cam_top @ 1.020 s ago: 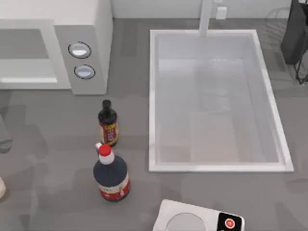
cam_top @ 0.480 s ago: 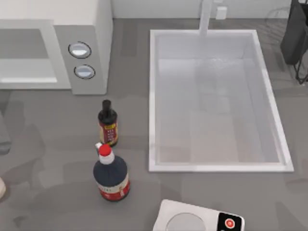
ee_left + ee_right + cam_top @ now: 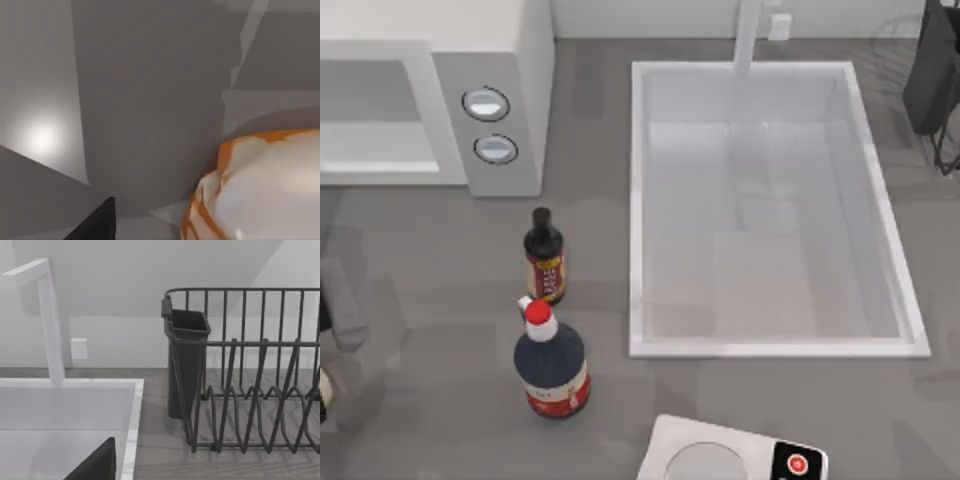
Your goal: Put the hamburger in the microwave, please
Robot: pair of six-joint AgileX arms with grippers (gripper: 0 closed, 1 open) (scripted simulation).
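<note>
— Where is the hamburger (image 3: 260, 190)?
— The left wrist view has it close up: a pale bun with orange-brown streaks, right by the camera. In the top view only a sliver of it peeks in at the table's left edge, near the front.

— Does the left gripper have it?
— I cannot tell. One dark finger (image 3: 95, 225) shows in the left wrist view, apart from the bun; a grey part of the left arm (image 3: 342, 310) enters at the top view's left edge.

— And the microwave (image 3: 500, 100)?
— Back left, white, with two round silvery knobs on its grey panel.

— What else is on the table?
— A slim dark sauce bottle (image 3: 544, 256) and a rounder one with a red cap (image 3: 550, 362) stand near each other, left of the white sink (image 3: 636, 220).

— The right arm?
— Its wrist view looks at a dark dish rack (image 3: 250, 375) beside the sink; whether its fingers are apart is unclear.
</note>
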